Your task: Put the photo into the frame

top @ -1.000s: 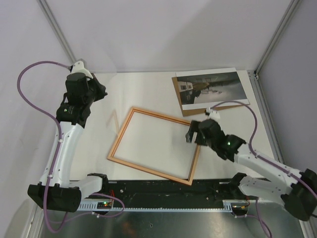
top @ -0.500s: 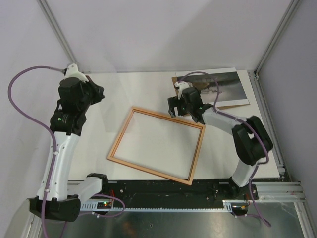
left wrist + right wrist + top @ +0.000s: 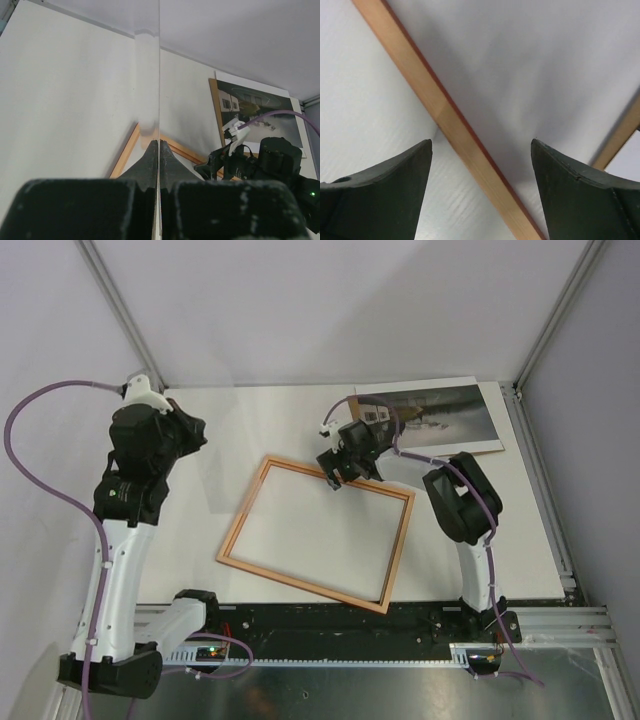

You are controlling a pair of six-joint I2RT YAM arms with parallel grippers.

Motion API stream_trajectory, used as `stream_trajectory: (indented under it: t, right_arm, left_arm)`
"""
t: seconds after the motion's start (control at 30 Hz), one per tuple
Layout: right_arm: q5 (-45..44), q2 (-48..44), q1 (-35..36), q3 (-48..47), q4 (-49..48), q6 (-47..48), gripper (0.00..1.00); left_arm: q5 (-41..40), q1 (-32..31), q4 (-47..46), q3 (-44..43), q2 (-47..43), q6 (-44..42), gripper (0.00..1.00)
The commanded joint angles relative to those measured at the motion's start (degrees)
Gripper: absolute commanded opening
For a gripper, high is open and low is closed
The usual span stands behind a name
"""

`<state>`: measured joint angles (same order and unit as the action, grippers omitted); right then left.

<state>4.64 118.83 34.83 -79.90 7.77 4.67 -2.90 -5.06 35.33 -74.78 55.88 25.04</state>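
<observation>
Photo [image 3: 452, 408] behind and right of frame [image 3: 300, 585]

2 things are seen lying flat on the white worktop [image 3: 260, 420]: the frame [image 3: 300, 585] near the middle, and a brown backing board [image 3: 357, 418] at the far right corner, with the photo [image 3: 440, 410] laid on it.

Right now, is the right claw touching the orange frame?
Apart. The right wrist view shows a rail of the frame running between the open fingers of the right gripper, with bare white showing between it and each fingertip.
</observation>
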Motion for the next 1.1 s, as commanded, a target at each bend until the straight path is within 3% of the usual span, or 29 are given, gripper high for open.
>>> stream_trajectory:
  t: [0.0, 0.17, 0.33, 0.47, 0.77, 1.07]
  right_arm:
    - [-1.05, 2.06, 1.71, -3.54, 4.16, 2.81, 0.82]
    - [-1.88, 3.58, 2.29, -4.6, 6.74, 3.12, 0.65]
    - [-2.75, 2.68, 2.35, -4.93, 7.9, 2.7, 0.23]
    - [-3.16, 1.14, 2.35, -6.58, 9.53, 2.58, 0.05]
    - [-7.41, -3.3, 0.81, -8.67, 13.8, -0.48, 0.0]
    - [-11.42, -13.07, -2.75, -2.03, 15.13, -11.27, 0.0]
  left_arm:
    - [-1.04, 0.4, -1.3, -1.63, -1.95, 0.47, 0.0]
    - [-1.86, 0.45, -1.07, -2.37, -2.21, 0.2, 0.0]
    - [-2.64, 0.39, -1.04, -4.28, -1.47, -0.02, 0.0]
    - [-2.89, 0.4, -1.03, -5.9, -0.65, 0.25, 0.0]
    - [-4.05, 0.39, -1.03, -10.29, -0.04, 1.38, 0.0]
    - [-0.95, 0.4, -1.18, -14.45, 2.21, 4.39, 0.0]
